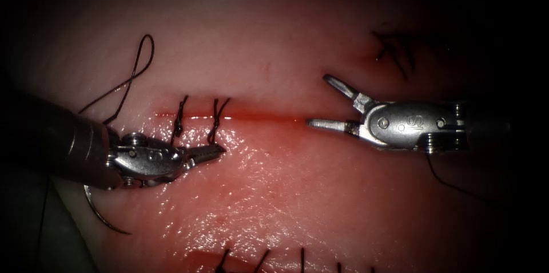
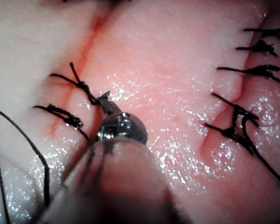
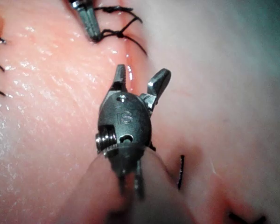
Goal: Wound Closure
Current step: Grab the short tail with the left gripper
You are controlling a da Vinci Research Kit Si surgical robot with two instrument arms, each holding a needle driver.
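Endoscope view first: the left tool lies low over the tissue at the left end of the cut, its jaws pressed together right at the knot of the second stitch; they look to be pinching the thread there, though the contact is too fine to swear to. Thread loops up and away toward the tissue's upper left; the curved needle lies free beside the left tool's shaft near the tissue's lower left edge, in neither tool, and I see no part of it buried. The right tool hovers over the unclosed stretch, jaws spread wide and holding nothing, one jaw lying along the line of the cut; a judgement, it is parked there to take thread. Open room: the cut's right half is bare, with older stitches near the upper right and along the bottom edge.

Left wrist view: the left tool has its tips closed at the knot; a first stitch sits just beside it; a second stitched cut lies well apart.

Right wrist view: the right tool gapes over the red fluid in the cut; the left tool sits beyond, at the knot, tight quarters there.
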